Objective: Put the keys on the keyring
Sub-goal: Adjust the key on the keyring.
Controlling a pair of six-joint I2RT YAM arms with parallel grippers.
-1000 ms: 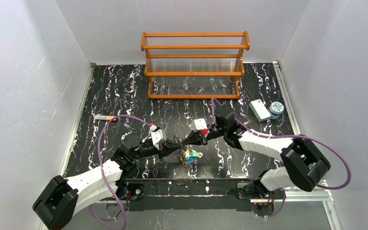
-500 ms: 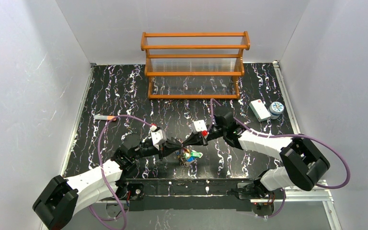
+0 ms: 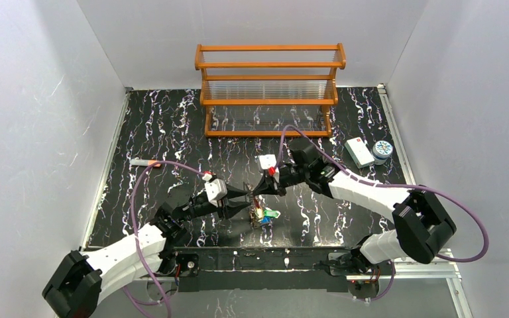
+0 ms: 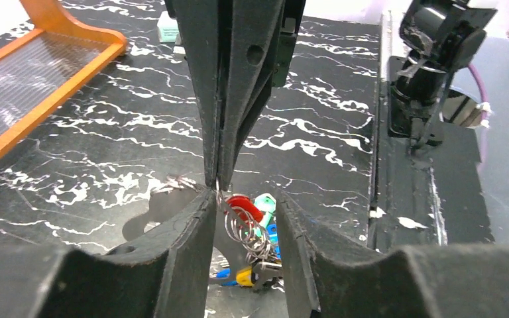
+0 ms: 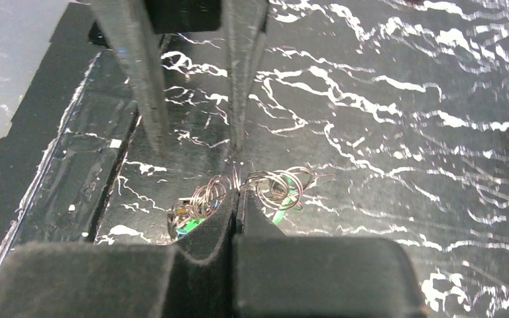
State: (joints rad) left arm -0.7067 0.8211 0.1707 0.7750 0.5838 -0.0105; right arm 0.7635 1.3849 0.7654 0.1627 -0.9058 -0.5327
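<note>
The keys [image 3: 263, 215] are a bunch with red, green, blue and yellow heads, near the table's front middle. In the left wrist view they hang on small wire split rings [image 4: 248, 228] under a thin silver wire, part of the keyring [image 4: 218, 191]. My right gripper [image 3: 258, 191] is shut on that wire from the right; in its own view [image 5: 238, 196] rings spread to both sides of its closed fingertips. My left gripper [image 3: 246, 195] is open, its fingers [image 4: 179, 252] on either side of the hanging bunch without touching it. The rest of the keyring's loop is hidden.
An orange wooden rack [image 3: 270, 89] stands at the back. A white box [image 3: 358, 152] and a round patterned tin [image 3: 383, 150] lie at the right. An orange-tipped grey stick [image 3: 144, 161] lies at the left. The right arm's base [image 4: 431, 73] is near the front edge.
My right gripper has moved slightly away from the front edge. My left gripper has shifted slightly upward. The bunch of keys stays below them.
</note>
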